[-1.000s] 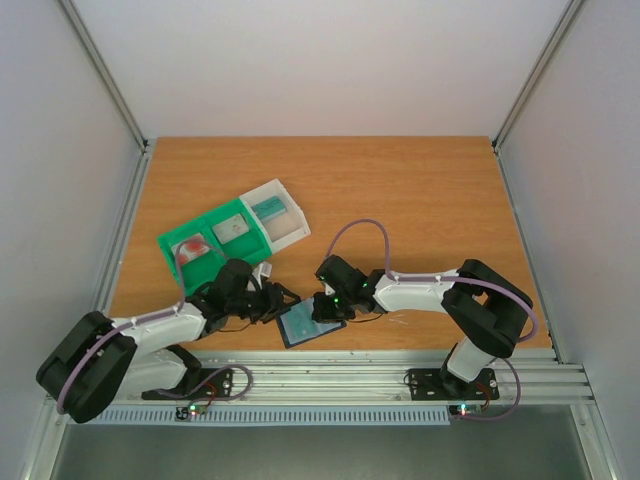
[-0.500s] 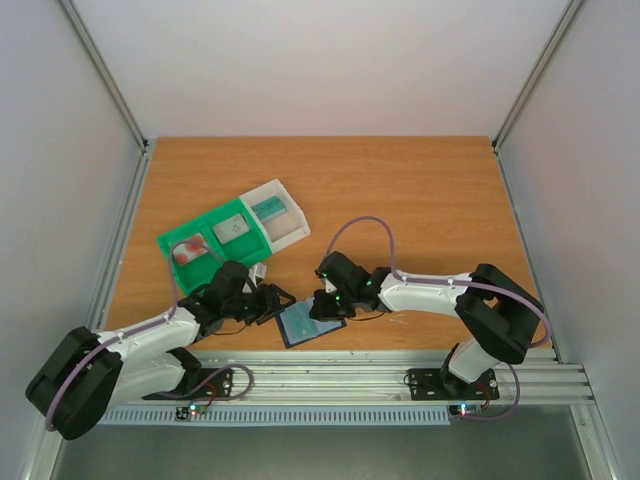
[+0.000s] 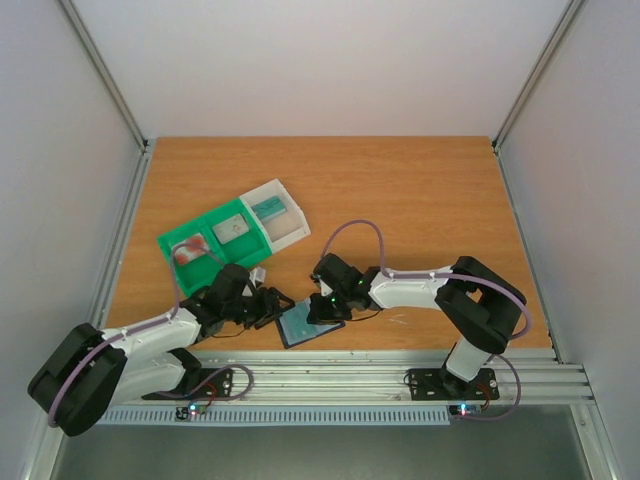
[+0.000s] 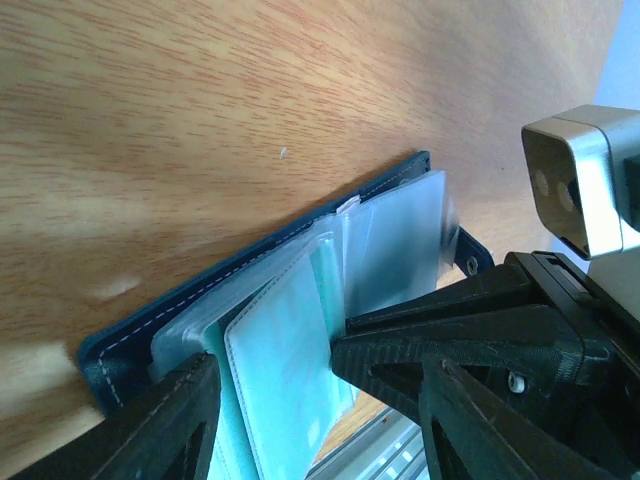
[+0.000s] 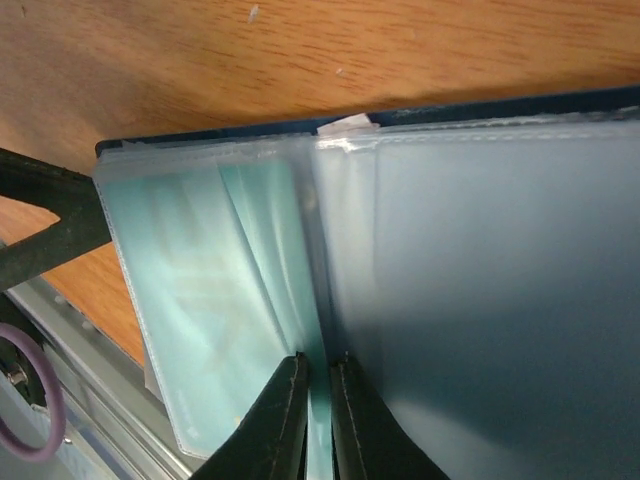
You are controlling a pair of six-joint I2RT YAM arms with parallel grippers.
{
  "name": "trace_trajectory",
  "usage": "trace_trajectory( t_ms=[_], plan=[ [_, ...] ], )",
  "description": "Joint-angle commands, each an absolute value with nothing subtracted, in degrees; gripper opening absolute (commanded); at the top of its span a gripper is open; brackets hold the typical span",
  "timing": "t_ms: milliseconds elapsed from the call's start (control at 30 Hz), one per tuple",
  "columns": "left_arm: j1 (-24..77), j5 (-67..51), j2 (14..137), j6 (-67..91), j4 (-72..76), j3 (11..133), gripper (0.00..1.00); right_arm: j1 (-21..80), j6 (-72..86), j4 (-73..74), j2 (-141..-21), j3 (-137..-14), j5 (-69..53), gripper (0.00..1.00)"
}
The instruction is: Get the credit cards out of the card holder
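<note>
The card holder (image 3: 300, 328) lies open near the table's front edge, its navy rim (image 4: 250, 255) (image 5: 500, 108) framing clear plastic sleeves. Teal credit cards (image 4: 285, 380) (image 5: 200, 270) sit in the sleeves on its left half. My right gripper (image 3: 320, 308) (image 5: 320, 365) is shut on a thin teal edge at the fold; I cannot tell whether it is card alone or sleeve too. My left gripper (image 3: 268, 307) (image 4: 318, 368) stands open at the holder's left edge, its fingers either side of the teal sleeve. The right arm's black finger (image 4: 450, 340) reaches in from the right.
A green-and-white compartment tray (image 3: 232, 232) stands just behind the left arm, with small items in its cells. The aluminium rail (image 3: 330, 375) runs directly below the holder along the table's front edge. Grey walls close in both sides.
My left gripper's jaws have spread wider beside the holder. The right gripper has shifted slightly left over the fold. The holder has stayed where it was.
</note>
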State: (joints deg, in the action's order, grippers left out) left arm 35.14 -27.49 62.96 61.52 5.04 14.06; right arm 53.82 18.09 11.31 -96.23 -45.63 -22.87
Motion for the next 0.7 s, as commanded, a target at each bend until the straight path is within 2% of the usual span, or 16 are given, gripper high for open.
trace_trajectory(
  t_ms=[0, 667],
  plan=[
    [35.42, -27.44, 61.71, 62.14, 7.37, 13.27, 0.56, 53.75, 17.84, 12.09, -98.49, -44.79, -21.01, 0.06],
    [35.42, -27.78, 63.97, 62.99, 10.91, 13.01, 0.55, 53.79, 18.37, 11.03, -97.52, -43.60, -21.04, 0.03]
  ],
)
